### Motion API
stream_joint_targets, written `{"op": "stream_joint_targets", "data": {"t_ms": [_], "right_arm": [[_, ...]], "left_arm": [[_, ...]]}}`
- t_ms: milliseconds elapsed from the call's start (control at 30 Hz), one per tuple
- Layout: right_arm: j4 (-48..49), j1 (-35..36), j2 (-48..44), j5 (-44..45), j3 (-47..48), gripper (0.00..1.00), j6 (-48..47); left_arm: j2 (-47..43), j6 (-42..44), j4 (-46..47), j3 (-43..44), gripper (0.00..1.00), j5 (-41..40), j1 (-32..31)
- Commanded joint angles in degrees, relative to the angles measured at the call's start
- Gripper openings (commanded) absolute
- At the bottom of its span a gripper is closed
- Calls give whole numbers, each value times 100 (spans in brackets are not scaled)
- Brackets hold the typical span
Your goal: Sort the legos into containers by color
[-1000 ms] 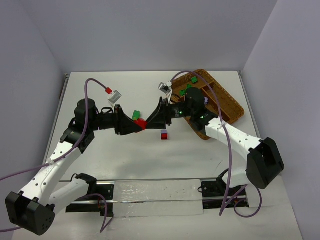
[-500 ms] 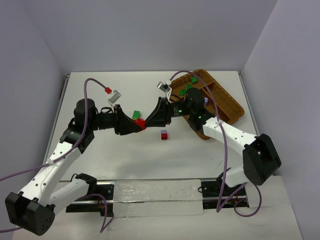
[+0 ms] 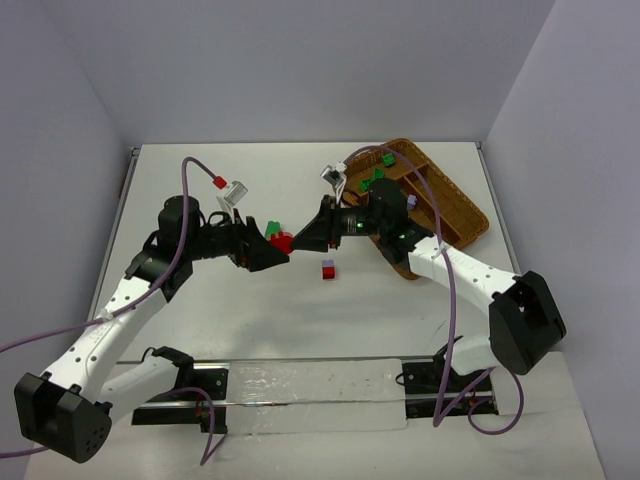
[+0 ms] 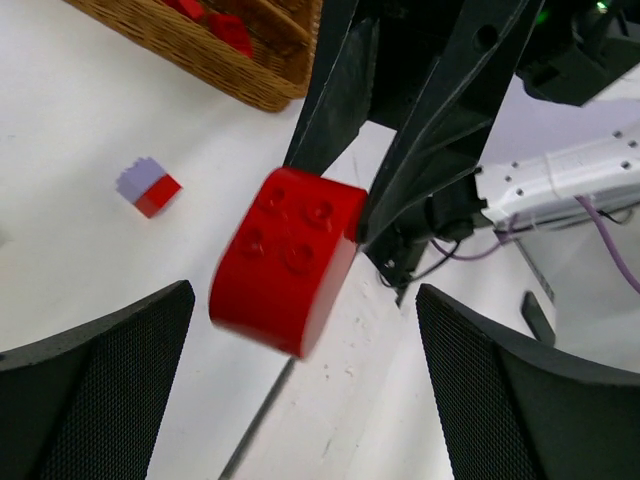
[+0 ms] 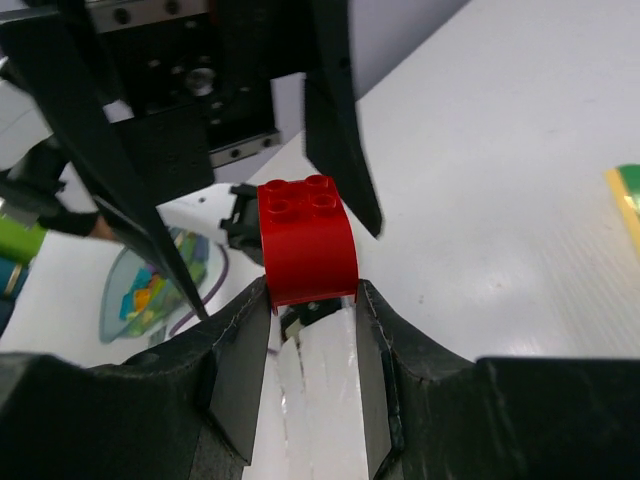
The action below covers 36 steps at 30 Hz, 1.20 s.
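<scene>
A red curved lego [image 3: 284,241] hangs above the table's middle, pinched at its lower end by my right gripper [image 3: 296,238], which is shut on it [image 5: 305,240]. My left gripper [image 3: 270,252] faces it from the left, open, its fingers [image 4: 120,380] standing wide on either side of the brick [image 4: 290,258] without touching it. The right gripper [image 5: 312,292] clamps the brick between both pads. A green lego [image 3: 272,229] and a red-and-lilac lego [image 3: 328,269] lie on the table. The wicker tray [image 3: 470,218] at the back right holds green legos [image 3: 385,160].
Red legos [image 4: 215,20] lie in a tray compartment [image 4: 230,75]. The red-and-lilac lego [image 4: 148,187] lies just short of the tray. Purple cables arc over both arms. A clear plastic strip [image 3: 315,385] lies along the near edge.
My left gripper has opened and let go of the red lego, moving slightly to the right. The right gripper has closed onto the lego and holds it alone.
</scene>
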Motion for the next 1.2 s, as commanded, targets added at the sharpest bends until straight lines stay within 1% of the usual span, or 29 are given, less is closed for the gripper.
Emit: {"op": "stream_joint_targets", "data": {"t_ms": [0, 67, 133, 167, 233, 367, 467, 567, 700, 767, 900, 933, 1033, 1067, 1100, 1133, 1167], "right_arm": [[-416, -273, -332, 677, -149, 0, -128], [-802, -421, -460, 1083, -199, 0, -266], [-1306, -647, -672, 1816, -328, 0, -381], [-1497, -812, -730, 2022, -404, 0, -395], [-1682, -1208, -1048, 2766, -857, 0, -366], [-2002, -1855, -1633, 3861, -1634, 0, -331], [-2121, -2291, -1898, 4217, -1887, 0, -387], [-2325, -2578, -1934, 4631, -1910, 0, -420], [-2433, -2822, -1950, 5058, -1953, 0, -376], [-2432, -2983, -1993, 5190, -2030, 0, -335], [-2383, -3107, -2037, 5147, -2144, 0, -378], [-2394, -3119, -2018, 5173, -2157, 6, -391], [-2401, -3129, -1980, 5231, -2223, 61, -436], [-2406, -3133, -1978, 5232, -2232, 76, -446], [-2407, -3132, -1985, 5227, -2232, 87, -461], [-2418, -3125, -1999, 5217, -2226, 87, -490], [-2449, -3124, -2048, 5139, -2178, 92, -548]], "left_arm": [[-99, 260, -291, 436, 99, -706, -11], [-110, 251, -419, 489, 99, -1039, 11], [-142, 253, -524, 537, 99, -1291, 57], [-154, 259, -638, 569, 99, -1520, 82], [-202, 276, -818, 613, 99, -1859, 170], [-284, 269, -914, 628, 99, -2074, 307], [-213, 173, -965, 642, 99, -2316, 348], [-86, 111, -1052, 672, 99, -2569, 369], [-70, 19, -1009, 623, 99, -2601, 384], [-103, -56, -950, 555, 99, -2574, 375], [-112, -142, -840, 458, 99, -2508, 375], [-87, -163, -823, 439, 99, -2491, 382], [-24, -180, -792, 440, 99, -2389, 384], [-12, -180, -788, 444, 99, -2377, 384], [-5, -178, -782, 449, 99, -2369, 384], [4, -173, -773, 450, 99, -2354, 384], [20, -188, -765, 458, 99, -2353, 384]]}}
